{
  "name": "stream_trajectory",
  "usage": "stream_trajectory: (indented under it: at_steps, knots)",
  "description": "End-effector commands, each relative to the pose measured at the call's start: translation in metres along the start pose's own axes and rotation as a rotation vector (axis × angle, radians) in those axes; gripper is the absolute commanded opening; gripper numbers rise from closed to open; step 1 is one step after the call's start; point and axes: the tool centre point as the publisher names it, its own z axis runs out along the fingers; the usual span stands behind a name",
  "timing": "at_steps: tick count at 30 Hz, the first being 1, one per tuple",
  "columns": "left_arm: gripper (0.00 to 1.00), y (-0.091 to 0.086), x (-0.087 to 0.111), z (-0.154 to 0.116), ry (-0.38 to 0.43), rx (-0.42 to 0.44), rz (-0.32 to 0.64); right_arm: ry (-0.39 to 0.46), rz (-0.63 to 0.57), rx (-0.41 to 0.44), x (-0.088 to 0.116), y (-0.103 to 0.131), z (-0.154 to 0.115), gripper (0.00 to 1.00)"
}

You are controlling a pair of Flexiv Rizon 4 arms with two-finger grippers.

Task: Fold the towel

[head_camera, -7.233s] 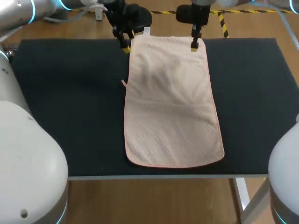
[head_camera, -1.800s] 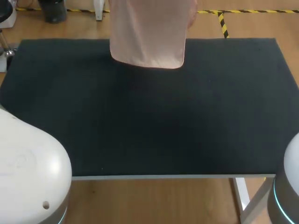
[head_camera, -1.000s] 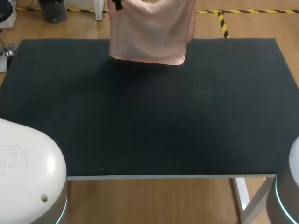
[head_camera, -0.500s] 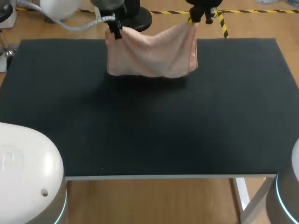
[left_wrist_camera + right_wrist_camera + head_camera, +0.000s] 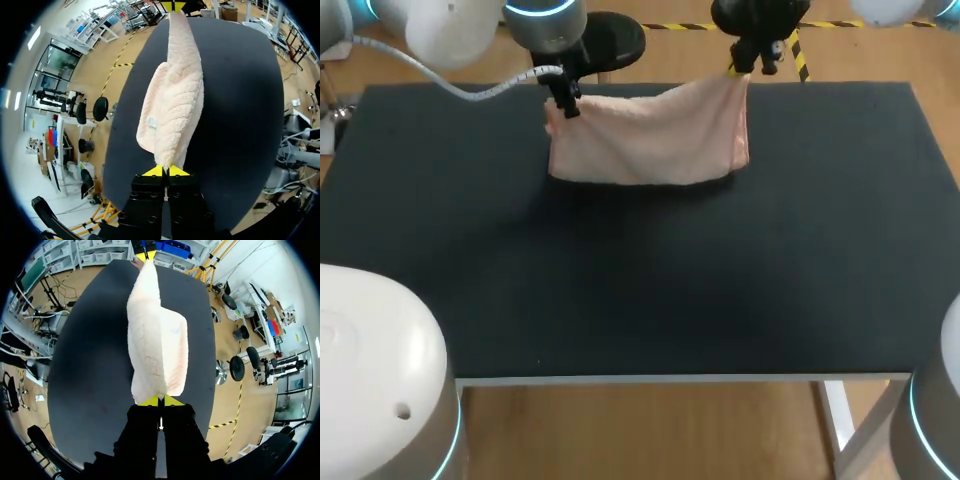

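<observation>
Black-matted tabletop [image 5: 620, 280], far part: pale pink terry towel [image 5: 650, 140] hung by two upper corners, spread sideways betw. both grippers, top edge sagging at mid-span. Lower edge straight and low over the mat; contact w/ mat not certain. L gripper [image 5: 563, 105] clenched on the towel's L corner, yellow tips pressed together on the cloth in L wrist view [image 5: 165, 172]. R gripper [image 5: 745, 62] likewise clamped on the R corner, held about as high as the L one; same pinch in R wrist view [image 5: 160, 401]. Rest of mat nearer the robot: bare dark surface.
</observation>
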Motion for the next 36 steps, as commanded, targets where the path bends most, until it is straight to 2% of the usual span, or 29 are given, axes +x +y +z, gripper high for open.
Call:
stream_trajectory:
  at_steps: [1,11,20,36]
  knots:
    - [0.0,-0.009,-0.013,0.032,0.064,-0.008,0.011,0.02,0.033,0.001,-0.013,-0.004,0.035,0.0]
    - [0.0,-0.009,-0.034,0.092,0.186,-0.069,0.046,0.062,0.182,0.033,-0.029,-0.023,0.088,0.0]
    - [0.0,-0.011,-0.06,0.125,0.218,-0.08,0.062,0.071,0.239,0.05,-0.045,-0.028,0.116,0.0]
    - [0.0,-0.021,-0.084,0.151,0.261,-0.067,0.103,0.069,0.306,0.094,-0.058,-0.036,0.129,0.0]
